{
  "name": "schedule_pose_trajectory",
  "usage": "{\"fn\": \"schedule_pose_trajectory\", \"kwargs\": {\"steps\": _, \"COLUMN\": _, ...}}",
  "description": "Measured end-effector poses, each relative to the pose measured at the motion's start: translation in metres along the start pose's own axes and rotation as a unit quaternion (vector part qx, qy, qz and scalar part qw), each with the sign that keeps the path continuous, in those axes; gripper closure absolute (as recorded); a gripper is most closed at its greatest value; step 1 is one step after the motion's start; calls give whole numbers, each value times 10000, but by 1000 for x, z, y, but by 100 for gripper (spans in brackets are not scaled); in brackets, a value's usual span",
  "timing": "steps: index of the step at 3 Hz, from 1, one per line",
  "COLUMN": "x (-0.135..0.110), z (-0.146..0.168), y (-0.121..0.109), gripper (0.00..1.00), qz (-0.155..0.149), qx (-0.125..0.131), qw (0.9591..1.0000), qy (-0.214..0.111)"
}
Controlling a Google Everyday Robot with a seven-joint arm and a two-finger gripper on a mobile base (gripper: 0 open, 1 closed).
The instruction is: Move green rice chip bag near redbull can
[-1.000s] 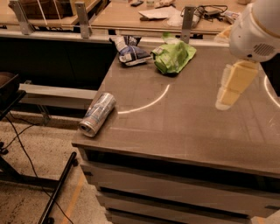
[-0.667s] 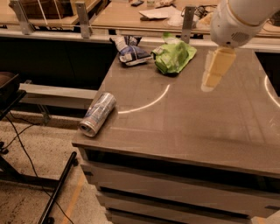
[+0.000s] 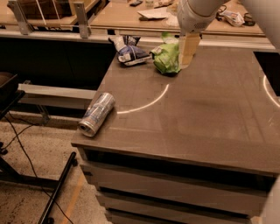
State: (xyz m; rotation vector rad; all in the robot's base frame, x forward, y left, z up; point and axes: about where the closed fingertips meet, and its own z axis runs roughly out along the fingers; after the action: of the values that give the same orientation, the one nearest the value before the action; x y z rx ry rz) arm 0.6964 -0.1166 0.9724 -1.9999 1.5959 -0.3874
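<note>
The green rice chip bag point(image 3: 166, 59) lies at the back of the brown table, lime-green and crumpled. The redbull can point(image 3: 96, 113) lies on its side near the table's front left edge, its shiny round end facing the front. My gripper point(image 3: 188, 49) hangs from the white arm at the top, with its pale fingers pointing down right at the bag's right side, partly covering it. The bag and the can are far apart.
A dark blue-and-white snack bag point(image 3: 128, 50) lies just left of the green bag. The table point(image 3: 205, 118) has a white arc of light reflected on it. Behind it is a wooden counter point(image 3: 131, 13) with papers. Cables and a stand leg point(image 3: 57, 192) are on the floor at left.
My arm has swung left and toward the back of the table, from the right side to the green bag. The bag and the can have not moved.
</note>
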Motion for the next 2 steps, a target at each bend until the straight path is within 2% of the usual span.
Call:
{"fn": "schedule_pose_trajectory", "kwargs": {"steps": 1, "x": 5, "z": 47, "y": -25, "gripper": 0, "qz": -165, "qx": 36, "qw": 9997, "qy": 159}}
{"fn": "schedule_pose_trajectory", "kwargs": {"steps": 2, "x": 23, "z": 81, "y": -36, "gripper": 0, "qz": -173, "qx": 10, "qw": 9989, "qy": 431}}
